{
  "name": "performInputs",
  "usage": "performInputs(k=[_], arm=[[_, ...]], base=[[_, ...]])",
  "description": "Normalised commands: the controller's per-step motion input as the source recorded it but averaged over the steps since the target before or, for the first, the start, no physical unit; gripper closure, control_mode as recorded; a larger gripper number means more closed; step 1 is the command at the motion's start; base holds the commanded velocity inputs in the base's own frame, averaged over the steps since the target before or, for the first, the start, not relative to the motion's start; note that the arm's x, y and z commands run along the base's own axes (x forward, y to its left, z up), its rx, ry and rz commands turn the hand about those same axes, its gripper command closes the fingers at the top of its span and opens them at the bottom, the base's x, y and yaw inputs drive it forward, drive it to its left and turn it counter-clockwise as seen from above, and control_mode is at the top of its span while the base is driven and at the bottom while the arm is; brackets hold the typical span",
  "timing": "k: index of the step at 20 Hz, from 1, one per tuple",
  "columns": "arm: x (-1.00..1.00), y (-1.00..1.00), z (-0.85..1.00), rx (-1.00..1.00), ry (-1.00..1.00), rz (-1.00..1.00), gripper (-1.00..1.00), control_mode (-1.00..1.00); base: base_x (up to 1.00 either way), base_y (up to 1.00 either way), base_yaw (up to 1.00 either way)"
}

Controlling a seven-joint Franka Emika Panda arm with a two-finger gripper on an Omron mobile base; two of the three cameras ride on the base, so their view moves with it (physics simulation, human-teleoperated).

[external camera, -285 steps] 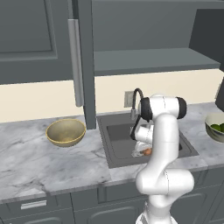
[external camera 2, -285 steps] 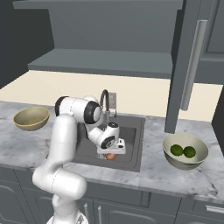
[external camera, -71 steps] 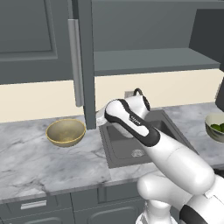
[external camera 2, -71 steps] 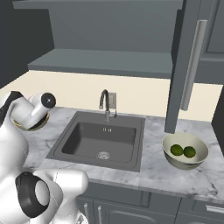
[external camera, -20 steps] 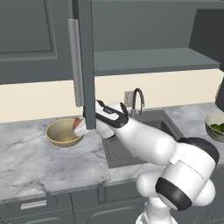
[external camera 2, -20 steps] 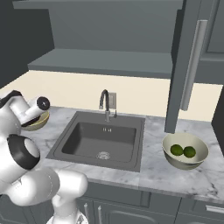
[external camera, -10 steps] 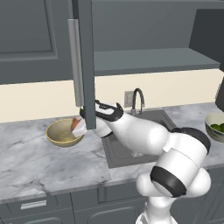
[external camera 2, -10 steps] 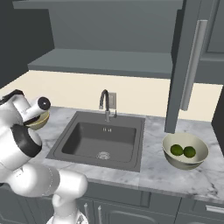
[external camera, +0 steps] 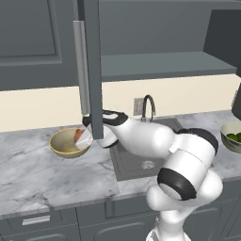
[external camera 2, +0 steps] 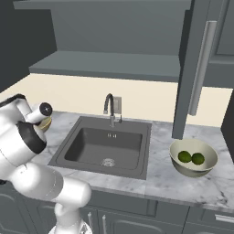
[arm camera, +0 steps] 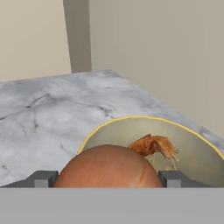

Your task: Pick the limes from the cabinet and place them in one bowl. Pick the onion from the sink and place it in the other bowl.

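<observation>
The end effector (arm camera: 107, 179) is clenched on the small round orange-red onion (arm camera: 107, 168), which is held over the near rim of the wide golden-tan bowl (arm camera: 192, 148) lying toward eleven o'clock on the marbled grey tabletop (arm camera: 48, 113).

Stone, metal and matt paint
A veined marble counter (external camera: 28, 183), brushed-metal cabinet handle (external camera: 81, 70), matt golden-tan bowl (arm camera: 192, 148) and smooth-skinned onion (arm camera: 107, 168) are seen.
</observation>
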Motion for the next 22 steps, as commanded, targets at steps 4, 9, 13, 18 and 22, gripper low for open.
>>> performInputs(k=[4, 9, 13, 18, 22], arm=[[0.09, 0.11, -0.1, -0.02, -0.01, 0.0, 1.0, -1.0], [0.1, 0.09, -0.09, -0.02, 0.0, 0.0, 1.0, -1.0], [0.1, 0.08, -0.09, -0.02, 0.0, 0.01, 1.0, -1.0], [0.1, 0.08, -0.07, -0.01, -0.01, 0.01, 1.0, -1.0], [0.1, 0.08, -0.07, -0.02, 0.0, 0.01, 1.0, -1.0]], base=[[0.0, 0.0, 0.0], [0.0, 0.0, 0.0], [0.0, 0.0, 0.0], [0.0, 0.0, 0.0], [0.0, 0.0, 0.0]])
